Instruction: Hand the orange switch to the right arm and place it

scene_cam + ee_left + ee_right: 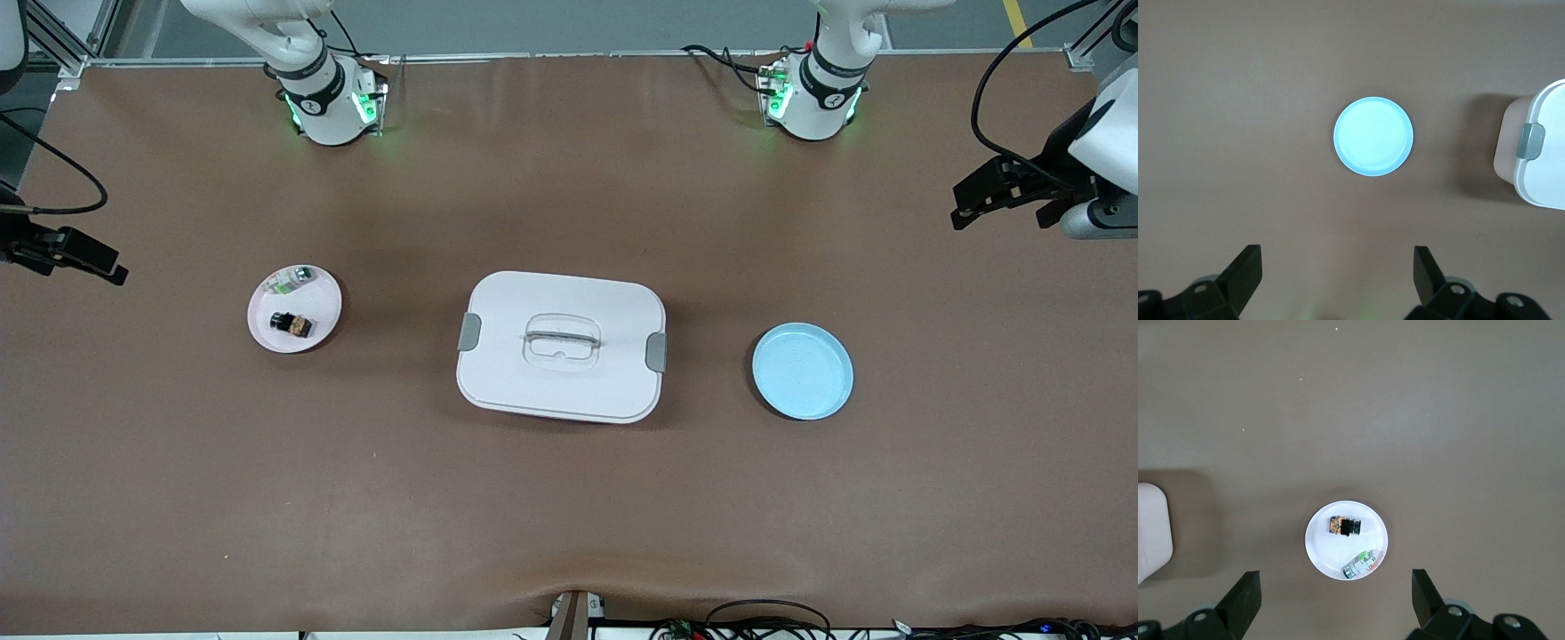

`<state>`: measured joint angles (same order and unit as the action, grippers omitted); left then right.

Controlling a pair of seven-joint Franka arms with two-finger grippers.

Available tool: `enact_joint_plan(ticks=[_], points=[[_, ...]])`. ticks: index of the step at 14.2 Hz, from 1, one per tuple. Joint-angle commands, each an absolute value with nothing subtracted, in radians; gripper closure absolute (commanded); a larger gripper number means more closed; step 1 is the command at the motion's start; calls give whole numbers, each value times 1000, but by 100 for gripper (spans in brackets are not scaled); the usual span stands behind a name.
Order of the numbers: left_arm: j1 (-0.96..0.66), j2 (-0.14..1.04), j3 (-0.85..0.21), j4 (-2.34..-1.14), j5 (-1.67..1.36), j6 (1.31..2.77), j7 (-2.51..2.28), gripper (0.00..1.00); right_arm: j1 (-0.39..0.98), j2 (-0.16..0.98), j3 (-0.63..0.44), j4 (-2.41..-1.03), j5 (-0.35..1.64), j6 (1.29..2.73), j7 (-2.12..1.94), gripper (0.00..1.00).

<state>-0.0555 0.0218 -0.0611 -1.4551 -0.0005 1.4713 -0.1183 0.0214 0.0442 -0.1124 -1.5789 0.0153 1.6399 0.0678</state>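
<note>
1. The orange switch (293,324) lies on its side on a small white plate (267,331) toward the right arm's end of the table, roughly midway between the robots' edge and the front-camera edge; a clear-and-green part (293,279) shares the plate, apart from the switch and farther from the front camera.
2. The right gripper (1336,600) hangs high over that plate, fingers spread wide and empty; the left gripper (1338,277) hangs over the blue plate (843,384) at the left arm's end, fingers likewise wide apart, holding nothing.
3. A white lidded box (560,391) sits at mid-table between the two plates.
4. Judgement: nothing is grasped yet, so the task has barely begun; the pick comes first.
5. To do it well, the picking gripper should centre over the switch's black body, turn its fingers across the narrow sides, and descend straight; the green part and the plate rim must stay outside the closing fingers.
6. Risk: so small a switch may skid on the smooth plate; a slow closure seems wise.
</note>
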Motion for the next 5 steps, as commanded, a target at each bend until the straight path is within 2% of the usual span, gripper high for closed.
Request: enact_joint_plan(ticks=[1,5], points=[[-55,20,-63,-1442,-5,1445,-115,0,28,37,-121,-1565,26,1611,66,0],[-58,23,-63,-1442,-2,1433,-117,0,12,41,-123,-1540,18,1600,69,0]])
